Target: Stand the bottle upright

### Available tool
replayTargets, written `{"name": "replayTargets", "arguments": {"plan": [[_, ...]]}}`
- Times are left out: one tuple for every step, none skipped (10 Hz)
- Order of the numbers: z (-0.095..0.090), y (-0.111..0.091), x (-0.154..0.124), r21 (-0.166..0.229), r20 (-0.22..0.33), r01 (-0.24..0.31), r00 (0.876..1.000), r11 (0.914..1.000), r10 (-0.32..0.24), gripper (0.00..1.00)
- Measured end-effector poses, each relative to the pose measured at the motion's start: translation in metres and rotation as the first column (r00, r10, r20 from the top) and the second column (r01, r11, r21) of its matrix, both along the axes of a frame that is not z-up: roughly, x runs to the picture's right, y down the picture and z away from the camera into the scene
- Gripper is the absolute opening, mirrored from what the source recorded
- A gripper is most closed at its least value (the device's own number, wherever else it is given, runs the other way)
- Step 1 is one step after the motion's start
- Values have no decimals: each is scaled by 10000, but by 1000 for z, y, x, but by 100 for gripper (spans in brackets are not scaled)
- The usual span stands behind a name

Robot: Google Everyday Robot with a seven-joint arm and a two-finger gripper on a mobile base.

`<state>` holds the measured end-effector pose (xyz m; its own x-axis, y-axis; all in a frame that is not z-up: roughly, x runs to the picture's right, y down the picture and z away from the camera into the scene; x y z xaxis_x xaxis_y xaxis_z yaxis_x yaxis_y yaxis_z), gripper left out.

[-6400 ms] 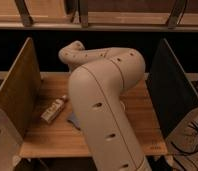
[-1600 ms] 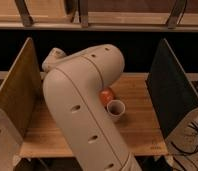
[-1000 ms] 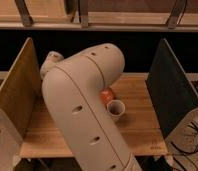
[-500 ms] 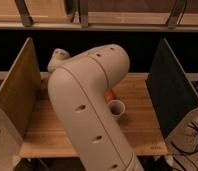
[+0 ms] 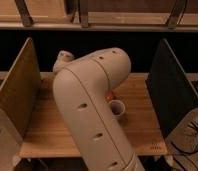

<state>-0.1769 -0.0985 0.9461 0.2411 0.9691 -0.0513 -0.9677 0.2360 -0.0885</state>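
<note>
Nearest the camera, the white arm (image 5: 92, 110) rose from the lower edge and covered the middle of the wooden table (image 5: 47, 135). Just right of the arm stood a pale cup (image 5: 116, 107), upright, with a sliver of an orange ball (image 5: 110, 97) showing just behind it, against the arm. A wooden panel (image 5: 14, 95) flanked the table on the left and a dark panel (image 5: 169, 95) on the right. The arm bent leftward at its top joint. The gripper could not be made out - its state could not be told. The bottle was out of sight - position not established.
</note>
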Motion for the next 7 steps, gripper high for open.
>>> {"name": "replayTargets", "arguments": {"plan": [[0, 0, 0, 1, 2, -2, 10000, 10000, 2, 0], [0, 1, 0, -16, 5, 10, 10000, 10000, -10, 0], [-1, 1, 0, 5, 7, 57, 10000, 10000, -57, 0], [-2, -3, 1, 169, -11, 35, 10000, 9999, -35, 0], [-3, -10, 3, 436, -41, 39, 10000, 9990, -38, 0], [-3, -25, 3, 966, 2, 123, 9999, 9952, -124, 0], [-4, -39, 0, 1488, 164, 234, 9995, 9886, -261, 0]]}}
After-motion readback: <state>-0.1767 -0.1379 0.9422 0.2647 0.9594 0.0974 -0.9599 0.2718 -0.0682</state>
